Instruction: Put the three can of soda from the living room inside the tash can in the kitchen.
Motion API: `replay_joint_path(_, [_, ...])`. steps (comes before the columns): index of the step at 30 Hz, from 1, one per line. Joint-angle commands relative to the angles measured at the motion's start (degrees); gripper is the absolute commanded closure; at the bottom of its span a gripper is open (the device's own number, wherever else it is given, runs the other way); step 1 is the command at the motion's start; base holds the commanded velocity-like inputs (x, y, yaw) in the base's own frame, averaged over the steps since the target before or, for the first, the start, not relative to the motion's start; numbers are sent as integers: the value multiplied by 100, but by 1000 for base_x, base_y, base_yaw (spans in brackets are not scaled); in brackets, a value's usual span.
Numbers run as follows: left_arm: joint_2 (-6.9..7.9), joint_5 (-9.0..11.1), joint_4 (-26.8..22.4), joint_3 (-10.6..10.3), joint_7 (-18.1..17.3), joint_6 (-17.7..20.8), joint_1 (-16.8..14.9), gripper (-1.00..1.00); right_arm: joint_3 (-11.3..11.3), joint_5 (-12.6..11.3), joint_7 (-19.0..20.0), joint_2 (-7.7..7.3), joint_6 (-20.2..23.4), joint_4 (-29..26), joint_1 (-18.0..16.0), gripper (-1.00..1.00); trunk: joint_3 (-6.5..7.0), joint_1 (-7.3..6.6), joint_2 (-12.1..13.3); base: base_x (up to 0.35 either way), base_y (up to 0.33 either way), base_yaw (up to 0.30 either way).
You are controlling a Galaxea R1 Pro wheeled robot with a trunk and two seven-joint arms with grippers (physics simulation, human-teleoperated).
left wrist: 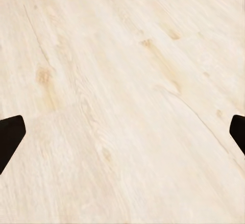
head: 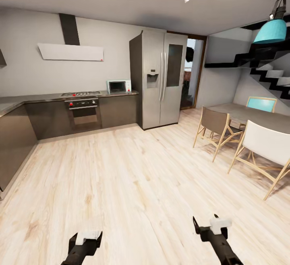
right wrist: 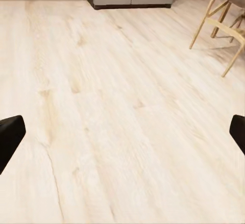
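I am in the kitchen, facing dark brown cabinets (head: 48, 118) with a built-in oven (head: 83, 114) and a steel double-door fridge (head: 161, 79). The cans of soda and the tash can are out of view. My left gripper (head: 86, 237) hangs low over the light wood floor (head: 133, 176), open, with nothing between its fingers (left wrist: 10, 134). My right gripper (head: 206, 222) is also low over the floor and open, its dark fingertips (right wrist: 10, 134) wide apart and empty.
A dining table (head: 249, 114) with wooden chairs (head: 215, 130) stands at the right, one chair white-backed (head: 268, 146). A doorway (head: 192, 75) opens beside the fridge, with stairs (head: 270, 73) at the far right. A small microwave (head: 118, 86) sits on the counter to the right of a white hood (head: 70, 51).
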Motion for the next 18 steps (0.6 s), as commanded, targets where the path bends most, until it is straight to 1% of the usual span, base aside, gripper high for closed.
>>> replay_joint_path(1, [3, 0, -52, 4, -1, 2, 1, -100, -8, -8, 10, -46, 4, -142, 9, -100, 0, 0, 0, 0, 0, 0])
replay_joint_path(4, [10, 2, -234, 12, -2, 5, 5, -100, -97, -23, 73, -153, 7, -438, 45, -100, 0, 0, 0, 0, 0, 0])
replay_joint_path(5, [14, 2, -344, 20, -47, -6, 5, -100, -364, -35, 258, -223, 5, -604, 97, -100, 0, 0, 0, 0, 0, 0])
replay_joint_path(7, [12, -5, -356, 25, -139, -30, 1, -100, -642, -41, 497, -248, 6, -664, 120, -100, 0, 0, 0, 0, 0, 0])
replay_joint_path(8, [14, 2, -253, 37, -322, -130, -2, -100, -1151, -45, 1030, -267, 9, -703, 140, -100, 0, 0, 0, 0, 0, 0])
replay_joint_path(9, [18, 3, -149, 46, -427, -245, -3, -100, -1494, -44, 1450, -271, 10, -699, 148, -100, 0, 0, 0, 0, 0, 0])
replay_joint_path(11, [24, 0, -37, 53, -489, -381, -4, -100, -1797, -37, 1855, -252, 10, -682, 153, -100, 0, 0, 0, 0, 0, 0])
replay_joint_path(12, [26, -2, 68, 57, -523, -508, -4, -100, -2027, -31, 2168, -231, 1, -630, 156, -100, 0, 0, 0, 0, 0, 0])
replay_joint_path(13, [26, -3, 117, 58, -531, -557, -4, -100, -2110, -27, 2284, -226, -9, -582, 157, -100, 0, 0, 0, 0, 0, 0])
replay_joint_path(14, [26, -9, 388, 62, -551, -677, -14, -100, -2298, 4, 2556, -209, -48, -298, 159, -100, 0, 0, 0, 0, 0, 0])
replay_joint_path(18, [26, 1, 844, 63, -559, -744, -20, -100, -2387, 16, 2678, -199, -109, -80, 161, -100, 0, 0, 0, 0, 0, 0])
